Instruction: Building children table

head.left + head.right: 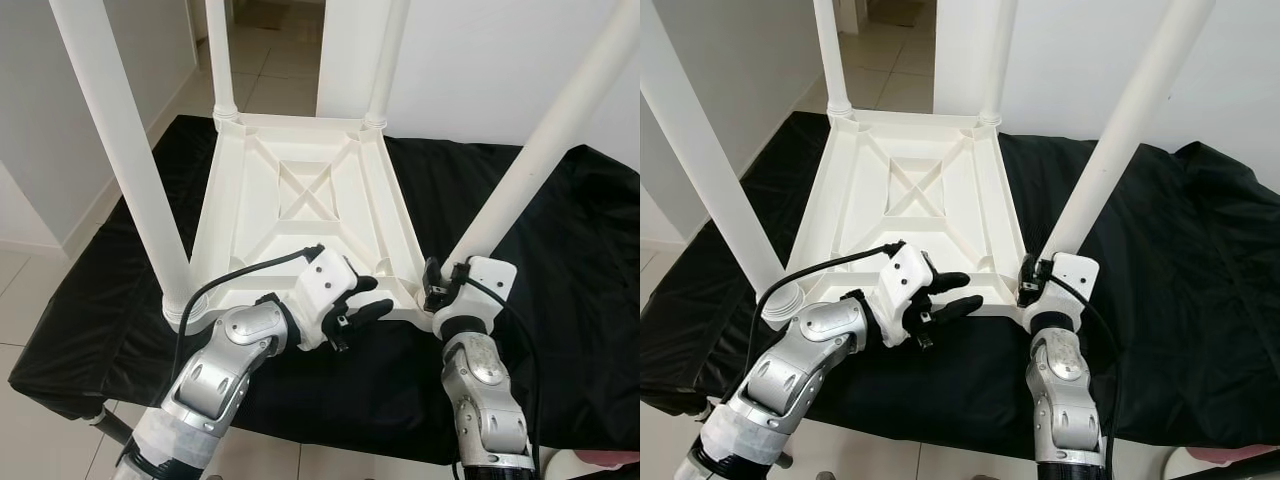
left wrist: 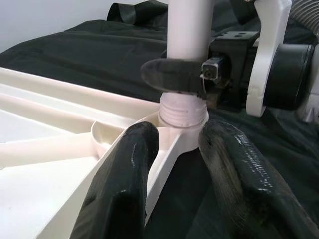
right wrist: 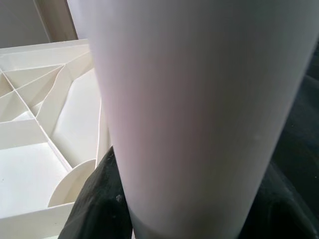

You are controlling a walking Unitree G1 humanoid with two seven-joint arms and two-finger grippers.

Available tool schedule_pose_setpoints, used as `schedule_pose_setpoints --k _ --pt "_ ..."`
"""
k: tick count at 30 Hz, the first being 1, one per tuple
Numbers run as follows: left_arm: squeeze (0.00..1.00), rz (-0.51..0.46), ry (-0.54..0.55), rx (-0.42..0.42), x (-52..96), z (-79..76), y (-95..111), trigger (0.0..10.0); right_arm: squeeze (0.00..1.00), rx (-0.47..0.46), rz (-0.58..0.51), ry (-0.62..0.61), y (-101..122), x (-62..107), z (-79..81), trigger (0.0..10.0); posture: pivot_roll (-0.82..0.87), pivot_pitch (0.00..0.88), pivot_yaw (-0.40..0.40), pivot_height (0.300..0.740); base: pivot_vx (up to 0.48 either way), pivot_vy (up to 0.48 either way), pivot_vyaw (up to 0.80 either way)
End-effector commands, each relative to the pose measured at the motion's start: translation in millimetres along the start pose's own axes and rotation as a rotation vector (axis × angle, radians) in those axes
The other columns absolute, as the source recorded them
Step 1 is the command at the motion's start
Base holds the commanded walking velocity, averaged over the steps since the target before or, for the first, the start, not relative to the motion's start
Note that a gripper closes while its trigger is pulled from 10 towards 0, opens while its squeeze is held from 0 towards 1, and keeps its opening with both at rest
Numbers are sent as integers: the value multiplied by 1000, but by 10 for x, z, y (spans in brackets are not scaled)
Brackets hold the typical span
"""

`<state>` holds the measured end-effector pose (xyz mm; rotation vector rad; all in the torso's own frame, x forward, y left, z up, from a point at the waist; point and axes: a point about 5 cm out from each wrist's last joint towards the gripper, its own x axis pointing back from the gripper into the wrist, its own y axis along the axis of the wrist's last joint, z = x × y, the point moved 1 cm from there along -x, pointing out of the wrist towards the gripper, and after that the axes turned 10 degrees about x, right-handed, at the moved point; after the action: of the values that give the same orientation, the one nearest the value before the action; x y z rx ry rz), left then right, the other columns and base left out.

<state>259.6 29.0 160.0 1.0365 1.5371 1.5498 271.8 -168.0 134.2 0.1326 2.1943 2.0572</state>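
Note:
A white plastic children's table lies upside down on a black cloth, with all of its legs pointing up. My right gripper is shut on the base of the near right leg, just above its socket. In the left wrist view one of its fingers wraps across that leg. In the right wrist view the leg stands very close between dark fingers. My left gripper is open at the table's front rim, and its fingers straddle the rim beside the same corner socket.
The near left leg rises at the left, and two far legs stand at the back. The black cloth covers a low surface. Tiled floor lies at the left, and an open doorway is behind.

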Motion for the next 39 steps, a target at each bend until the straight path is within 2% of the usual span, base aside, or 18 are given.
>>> schedule_pose_setpoints --k 1,2,5,6,10,13,17,18,19,20,25,32,33,34,35,37,38,39 --pt "0 -8 -21 -3 -18 -22 28 10000 0 -31 -86 44 185 -22 -38 10000 -78 0 -38 740 0 0 0" --pt "0 -9 -23 -4 -23 -28 28 10000 243 -18 -86 54 182 -21 -70 10000 -77 0 -42 740 0 0 0" --pt "0 -10 -25 -6 -27 -33 30 10000 243 -9 -91 62 183 -22 -104 10000 -77 0 -42 740 0 0 0" --pt "0 -11 -23 -5 -28 -29 31 10000 1000 -5 -101 93 187 -24 -128 10000 -77 0 -43 740 0 0 0" --pt "0 -13 -17 -2 -29 -29 25 10000 1000 2 -132 217 183 -7 -146 10000 -78 0 -48 740 0 0 0" --pt "0 -12 -15 -2 -30 -23 19 10000 1000 69 -149 352 153 8 -176 10000 -80 0 -51 740 0 0 0" --pt "0 -13 -15 -1 -40 -21 20 10000 1000 82 -133 410 123 -7 -222 10000 -93 0 -45 740 0 0 0" --pt "0 -14 -18 -3 -52 -21 27 10000 1000 106 -129 480 105 -31 -272 10000 -94 0 -45 740 0 0 0" --pt "0 -14 -19 -4 -54 -21 29 10000 1000 114 -130 496 103 -36 -283 10000 -94 0 -45 740 0 0 0" --pt "0 -17 -19 -4 -59 -16 36 10000 0 126 -115 545 71 -50 -313 10000 -100 0 -41 740 0 0 0" --pt "0 -20 -18 -4 -68 -6 42 10000 0 171 -63 698 -51 -110 -382 10000 -101 0 -33 740 0 0 0" --pt "0 -23 -21 -5 -64 5 54 10000 0 176 -66 762 -98 -204 -370 10000 -102 0 -18 740 0 0 0" --pt "0 -21 -23 -7 -67 10 53 10000 0 192 -67 783 -108 -242 -342 8039 -100 0 -14 740 0 0 0" --pt "0 -20 -26 -9 -70 14 53 10000 0 201 -69 792 -108 -292 -312 5255 -100 0 -12 740 0 0 0" --pt "0 -18 -30 -13 -80 18 56 10000 0 220 -78 805 -97 -342 -288 1176 -100 0 -10 740 0 0 0" --pt "0 -18 -30 -13 -80 18 56 10000 0 220 -78 805 -97 -342 -288 1176 -100 0 -10 740 0 0 0" --pt "0 -18 -33 -15 -88 17 59 10000 0 224 -82 816 -88 -373 -273 0 -94 0 -13 740 0 0 0" --pt "0 -18 -34 -18 -92 17 60 10000 0 226 -82 825 -91 -390 -276 0 -89 0 -17 740 0 0 0"
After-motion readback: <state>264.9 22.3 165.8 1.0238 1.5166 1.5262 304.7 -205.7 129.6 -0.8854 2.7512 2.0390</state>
